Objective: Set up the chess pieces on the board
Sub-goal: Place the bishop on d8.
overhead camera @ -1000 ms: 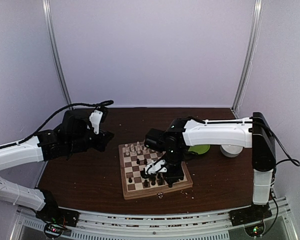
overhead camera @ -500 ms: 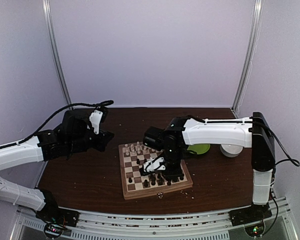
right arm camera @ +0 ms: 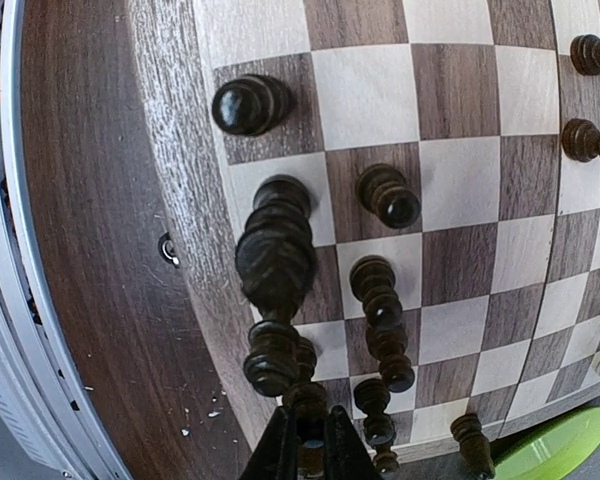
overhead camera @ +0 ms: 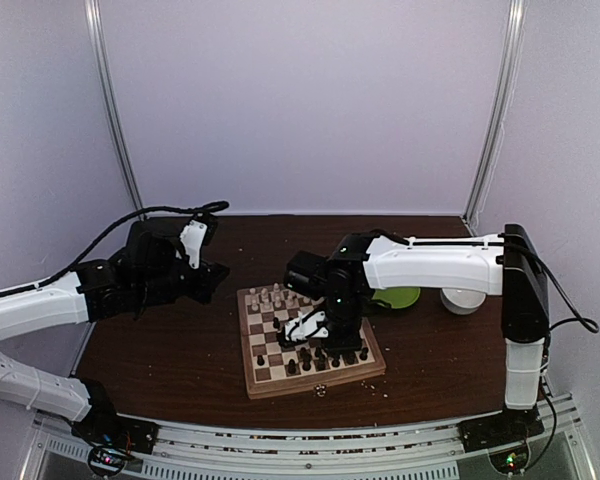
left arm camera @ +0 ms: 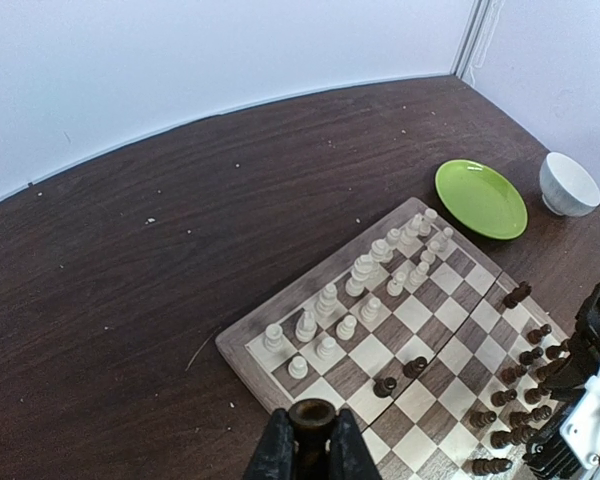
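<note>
The board (overhead camera: 263, 345) lies mid-table. Pale pieces (left arm camera: 365, 270) fill its two far rows; dark pieces (left arm camera: 520, 395) crowd the near rows, with two dark pawns further in. My left gripper (left arm camera: 313, 448) is shut on a dark brown round-topped piece (left arm camera: 314, 418), held in the air over the board's left edge; in the top view it (overhead camera: 208, 278) hangs left of the board. My right gripper (right arm camera: 305, 445) is down among the dark back row (right arm camera: 275, 255) at the board's near edge (right arm camera: 180, 150), shut on a dark piece (right arm camera: 307, 405). It also shows in the top view (overhead camera: 325, 343).
A round green plate (overhead camera: 398, 297) and a white bowl (overhead camera: 463, 300) stand right of the board, also in the left wrist view: plate (left arm camera: 480, 198), bowl (left arm camera: 568, 183). The right arm (overhead camera: 430, 265) reaches over the board. Crumbs lie on the dark table.
My right gripper has shifted a little to the left and away from the near edge over the dark rows. The left arm has barely moved.
</note>
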